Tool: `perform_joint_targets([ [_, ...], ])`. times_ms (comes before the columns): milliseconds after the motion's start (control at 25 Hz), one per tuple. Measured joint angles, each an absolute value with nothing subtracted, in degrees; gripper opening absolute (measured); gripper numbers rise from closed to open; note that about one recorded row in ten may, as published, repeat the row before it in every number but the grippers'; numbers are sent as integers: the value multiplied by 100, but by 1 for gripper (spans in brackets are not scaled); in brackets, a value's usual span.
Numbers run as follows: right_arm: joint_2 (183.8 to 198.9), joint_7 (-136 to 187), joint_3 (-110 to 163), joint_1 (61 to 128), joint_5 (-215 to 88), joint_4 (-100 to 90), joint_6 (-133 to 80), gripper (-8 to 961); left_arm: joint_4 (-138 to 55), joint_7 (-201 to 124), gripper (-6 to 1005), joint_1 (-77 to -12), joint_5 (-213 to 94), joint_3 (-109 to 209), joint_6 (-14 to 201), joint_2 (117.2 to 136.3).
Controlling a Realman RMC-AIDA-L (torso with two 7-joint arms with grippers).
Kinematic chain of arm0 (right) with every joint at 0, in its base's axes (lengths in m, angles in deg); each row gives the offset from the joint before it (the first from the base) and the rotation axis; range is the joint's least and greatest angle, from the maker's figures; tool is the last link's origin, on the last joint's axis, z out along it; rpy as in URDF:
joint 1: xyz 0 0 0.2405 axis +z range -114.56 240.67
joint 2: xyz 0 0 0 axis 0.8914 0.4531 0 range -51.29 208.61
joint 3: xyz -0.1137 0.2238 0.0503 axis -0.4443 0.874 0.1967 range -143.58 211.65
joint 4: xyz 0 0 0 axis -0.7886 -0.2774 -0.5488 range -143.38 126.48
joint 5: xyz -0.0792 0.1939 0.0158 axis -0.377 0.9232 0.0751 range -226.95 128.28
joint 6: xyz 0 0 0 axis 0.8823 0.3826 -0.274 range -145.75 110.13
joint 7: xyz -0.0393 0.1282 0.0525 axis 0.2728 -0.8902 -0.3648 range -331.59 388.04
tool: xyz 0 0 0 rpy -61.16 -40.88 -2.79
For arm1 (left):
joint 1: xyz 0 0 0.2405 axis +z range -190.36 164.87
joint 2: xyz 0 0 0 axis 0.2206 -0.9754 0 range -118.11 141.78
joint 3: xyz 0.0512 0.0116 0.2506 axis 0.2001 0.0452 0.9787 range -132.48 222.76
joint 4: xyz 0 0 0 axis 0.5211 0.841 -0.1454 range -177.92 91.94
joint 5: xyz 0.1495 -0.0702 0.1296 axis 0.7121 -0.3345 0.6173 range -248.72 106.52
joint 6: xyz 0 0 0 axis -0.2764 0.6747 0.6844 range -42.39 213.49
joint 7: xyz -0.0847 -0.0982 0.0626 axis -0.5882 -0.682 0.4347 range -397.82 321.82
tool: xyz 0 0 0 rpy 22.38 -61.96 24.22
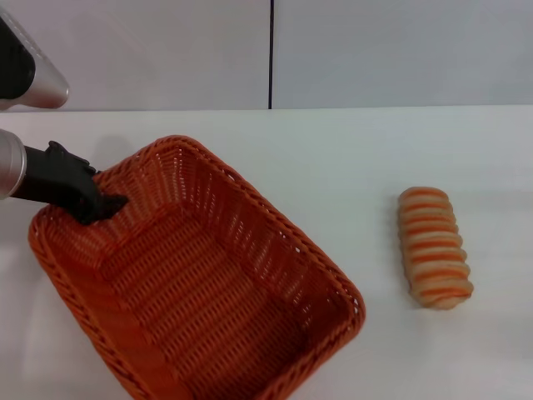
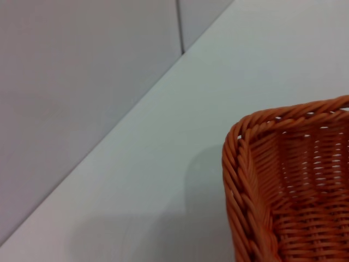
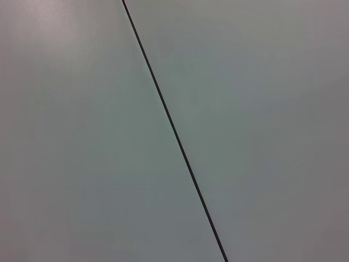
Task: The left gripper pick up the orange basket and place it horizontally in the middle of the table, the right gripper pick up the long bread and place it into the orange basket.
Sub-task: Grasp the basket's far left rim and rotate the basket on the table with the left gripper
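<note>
From the head camera, the basket (image 1: 200,283) sits skewed on the table (image 1: 350,158), one corner toward the wall (image 1: 400,50) and the opposite one toward the robot; the left gripper (image 1: 104,204) reaches in from the basket's left, its black tip at the braided rim of the short end and dipping just inside; whether its fingers are apart or clamped on the rim cannot be told; the bread (image 1: 434,247) lies well apart to the basket's right, lengthwise toward the wall, touching nothing; the right gripper does not show here. The left wrist camera gives only one rounded corner of the basket (image 2: 283,180) with its braid and sloping weave seen close, a soft shadow on the table (image 2: 218,87) beside it, and the wall (image 2: 71,87) behind; neither fingers nor bread appear there. The right wrist camera shows nothing but grey wall (image 3: 251,109) crossed by a thin dark seam (image 3: 173,128); no basket, bread or gripper. The table is plain white and flat; the wall is pale grey panels, one seam (image 1: 271,54) running down behind the basket.
</note>
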State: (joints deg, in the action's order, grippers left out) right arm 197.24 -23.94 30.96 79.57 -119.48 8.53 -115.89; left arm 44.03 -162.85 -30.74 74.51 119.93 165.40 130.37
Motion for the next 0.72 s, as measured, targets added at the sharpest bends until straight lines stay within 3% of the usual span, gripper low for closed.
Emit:
perform_joint_targets([
  [320,19729,-2408,3105,7968,-11925,852,-11626,666,4681,-16620,230,-3142,7476,11970,16917,13040],
  [720,19716,-2531,3325,8047,-11850,895,-11652,663,4579,-17248,231,-3179,7480,11939,16905,13040],
])
